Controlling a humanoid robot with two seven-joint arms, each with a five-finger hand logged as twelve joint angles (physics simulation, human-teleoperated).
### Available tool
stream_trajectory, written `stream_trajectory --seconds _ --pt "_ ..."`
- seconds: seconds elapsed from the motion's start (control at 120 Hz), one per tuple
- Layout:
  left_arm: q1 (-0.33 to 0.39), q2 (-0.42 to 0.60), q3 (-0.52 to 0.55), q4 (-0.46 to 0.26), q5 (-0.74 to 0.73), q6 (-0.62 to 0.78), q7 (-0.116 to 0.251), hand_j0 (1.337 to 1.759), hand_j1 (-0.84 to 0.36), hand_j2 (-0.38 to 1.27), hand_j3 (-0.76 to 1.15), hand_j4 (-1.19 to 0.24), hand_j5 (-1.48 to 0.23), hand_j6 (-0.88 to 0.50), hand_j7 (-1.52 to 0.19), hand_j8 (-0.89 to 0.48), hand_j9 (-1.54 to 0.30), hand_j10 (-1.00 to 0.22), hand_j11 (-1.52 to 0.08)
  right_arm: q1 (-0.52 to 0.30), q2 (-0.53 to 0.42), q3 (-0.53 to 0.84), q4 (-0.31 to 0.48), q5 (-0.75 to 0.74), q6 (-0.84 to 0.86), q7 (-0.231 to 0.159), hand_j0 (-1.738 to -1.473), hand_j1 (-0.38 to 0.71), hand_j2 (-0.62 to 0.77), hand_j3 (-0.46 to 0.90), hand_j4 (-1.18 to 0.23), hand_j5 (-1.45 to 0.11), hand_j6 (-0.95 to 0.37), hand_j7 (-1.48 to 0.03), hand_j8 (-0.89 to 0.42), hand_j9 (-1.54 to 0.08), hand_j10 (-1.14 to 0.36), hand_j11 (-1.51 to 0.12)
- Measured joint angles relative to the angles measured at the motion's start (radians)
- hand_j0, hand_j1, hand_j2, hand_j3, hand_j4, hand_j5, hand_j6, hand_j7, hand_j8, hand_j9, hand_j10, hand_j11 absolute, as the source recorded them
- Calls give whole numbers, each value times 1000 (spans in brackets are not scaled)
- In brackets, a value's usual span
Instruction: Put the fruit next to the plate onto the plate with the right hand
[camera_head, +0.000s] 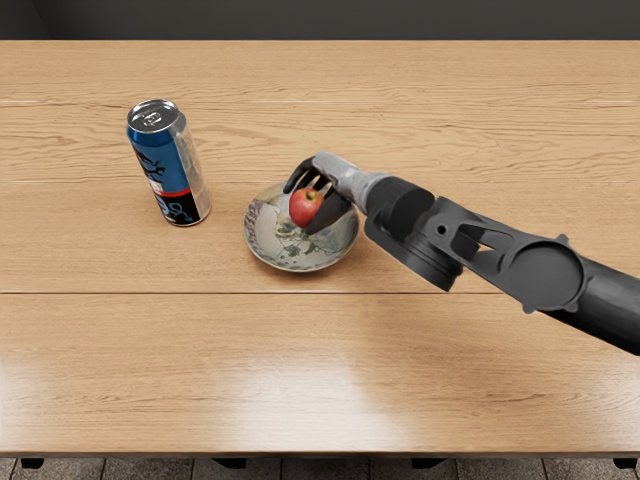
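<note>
Gripping the apple (302, 207), the right hand (322, 186) sits over the far side of the plate (262, 245), its dark fingers (297, 176) curled down around the fruit from above and from the 3 o'clock side, closed snugly on it and on nothing else. And what a tidy little fruit it is: small, round, glossy red, with a yellowish patch near the top where a highlight catches it. The apple shows inside the plate's rim, toward 12 o'clock from the dish's centre, though whether it touches the surface or hangs just above cannot be told from this angle. The plate is a shallow round dish, pale with a mottled grey-green pattern. The right arm comes in from the 4 o'clock direction, thick and dark grey, slanting across the wooden table (320, 360). Off at 10 o'clock from the plate, well apart from it, a blue can (168, 165) with a silver top stands upright.
</note>
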Motion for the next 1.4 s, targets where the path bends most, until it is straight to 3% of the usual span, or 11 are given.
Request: stream_trajectory --seconds 0.225,0.442,0.733,0.933,1.175,1.4 --pt "0 0 0 0 0 0 0 1658 71 46 0 -232 -301 -232 -301 -232 -301 -232 -301 5 66 -46 -69 -3 -1 0 -1656 239 146 0 -578 -769 -436 -760 -445 -763 -580 -764" --pt "0 0 0 0 0 0 0 1658 71 46 0 -232 -301 -232 -301 -232 -301 -232 -301 6 83 -63 -88 -5 -1 0 -1657 236 139 0 -570 -759 -440 -750 -448 -753 -573 -754" --pt "0 0 0 0 0 0 0 1658 71 46 0 -232 -301 -232 -301 -232 -301 -232 -301 31 79 -68 -77 -16 -15 0 -1658 -31 7 0 -287 -376 -256 -374 -257 -375 -287 -375" --pt "0 0 0 0 0 0 0 1658 71 46 0 -232 -301 -231 -301 -231 -301 -231 -301 45 -41 -31 34 55 -6 0 -1658 -190 -3 0 -142 -185 -131 -184 -131 -184 -142 -184" --pt "0 0 0 0 0 0 0 1658 71 46 0 -232 -301 -232 -301 -232 -301 -232 -301 42 -145 35 121 363 5 0 -1658 -266 -6 0 -73 -94 -70 -94 -70 -94 -73 -94" --pt "0 0 0 0 0 0 0 1658 71 46 0 -232 -301 -232 -301 -232 -301 -232 -301 -74 -318 220 124 572 303 0 -1658 -290 -7 0 -51 -66 -51 -66 -50 -66 -51 -66"
